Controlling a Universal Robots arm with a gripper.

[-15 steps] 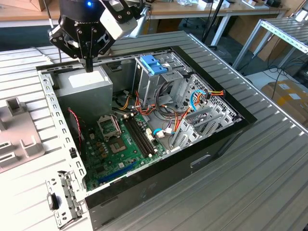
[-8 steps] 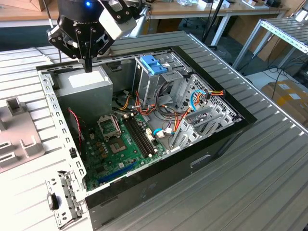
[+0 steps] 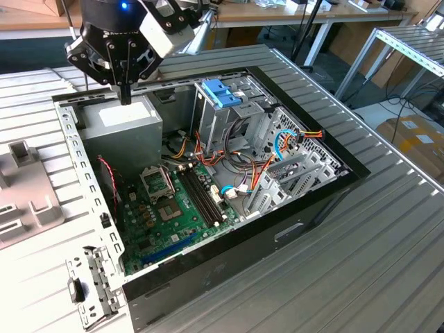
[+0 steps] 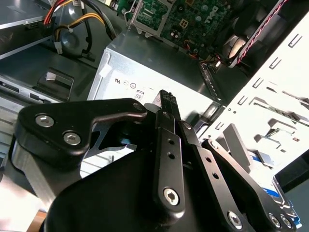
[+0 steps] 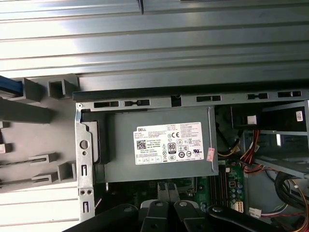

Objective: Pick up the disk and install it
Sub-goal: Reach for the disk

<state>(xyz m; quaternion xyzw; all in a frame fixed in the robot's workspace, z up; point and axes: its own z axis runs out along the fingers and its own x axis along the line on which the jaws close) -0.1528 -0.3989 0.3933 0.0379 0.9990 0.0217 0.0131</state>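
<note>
the jaws hang just above the grey power supply (image 3: 128, 128) in a corner of the open computer case (image 3: 208, 274), which lies on its side on the ribbed metal surface (image 3: 388, 263). they are pressed together with nothing between them; in the second wrist view the fingertips (image 4: 166, 99) meet in one dark point over the power supply (image 4: 130, 72). in the first wrist view the labelled face of the power supply (image 5: 159, 145) lies directly under them. the disk is outside the case and well apart from the jaws. only a sliver of its light-blue edge (image 5: 9, 87) shows in the first wrist view, beside the slotted grey holder (image 5: 43, 121). in the second wrist view a flat blue-edged piece (image 4: 276, 192), probably the same disk, lies beyond the case's pale perforated wall. inside the case are the green motherboard (image 3: 173, 208) and, toward the exterior view's right, the tall metal drive cage (image 3: 239, 121) topped by a blue bracket (image 3: 222, 94).
</note>
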